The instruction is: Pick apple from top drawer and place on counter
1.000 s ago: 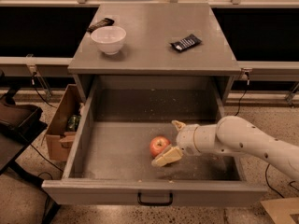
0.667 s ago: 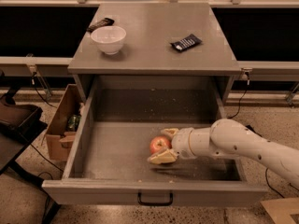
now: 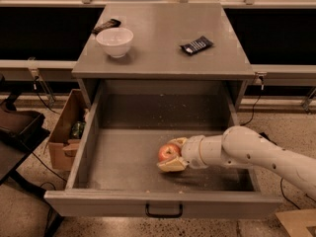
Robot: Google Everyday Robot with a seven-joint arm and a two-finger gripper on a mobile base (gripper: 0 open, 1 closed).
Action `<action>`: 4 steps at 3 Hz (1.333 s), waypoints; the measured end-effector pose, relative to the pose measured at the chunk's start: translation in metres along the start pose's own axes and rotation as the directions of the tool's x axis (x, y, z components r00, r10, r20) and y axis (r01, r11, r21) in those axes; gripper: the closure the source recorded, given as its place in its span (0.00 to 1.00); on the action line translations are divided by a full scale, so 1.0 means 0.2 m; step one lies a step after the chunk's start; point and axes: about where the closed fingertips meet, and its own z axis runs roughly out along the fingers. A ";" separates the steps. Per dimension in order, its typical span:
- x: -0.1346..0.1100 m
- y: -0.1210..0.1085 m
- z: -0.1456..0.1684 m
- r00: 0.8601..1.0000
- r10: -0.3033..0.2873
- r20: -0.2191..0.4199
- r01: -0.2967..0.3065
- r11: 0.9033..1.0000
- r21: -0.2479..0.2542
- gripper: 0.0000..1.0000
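The apple [image 3: 168, 152], small and red-orange, lies on the floor of the open top drawer [image 3: 87, 147], right of the middle and near the front. My gripper [image 3: 167, 155] reaches in from the right on a white arm. One finger [image 3: 178, 142] lies behind the apple and the other in front of it, and both press against it. The apple still rests low in the drawer. The drawer's black handle [image 3: 164, 211] shows on the front panel. The grey counter [image 3: 163, 38] lies above and behind the drawer.
A white bowl [image 3: 114, 41] stands on the counter's left side with a black object [image 3: 106, 25] behind it. A dark packet [image 3: 196, 45] lies on the right. A cardboard box [image 3: 66, 132] sits on the floor left of the drawer.
My gripper has moved left from beside the apple until its fingers sit on both sides of it and close on it. The apple has stayed in place.
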 end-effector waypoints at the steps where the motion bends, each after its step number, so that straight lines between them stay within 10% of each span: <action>1: 0.00 0.00 0.00 1.000 0.000 0.000 0.000 1.000 0.000 0.96; 3: -0.18 -0.01 -0.10 1.000 -0.026 -0.016 0.026 1.000 0.009 1.00; 4: -0.73 -0.07 -0.45 0.998 -0.056 0.002 0.055 0.998 0.043 1.00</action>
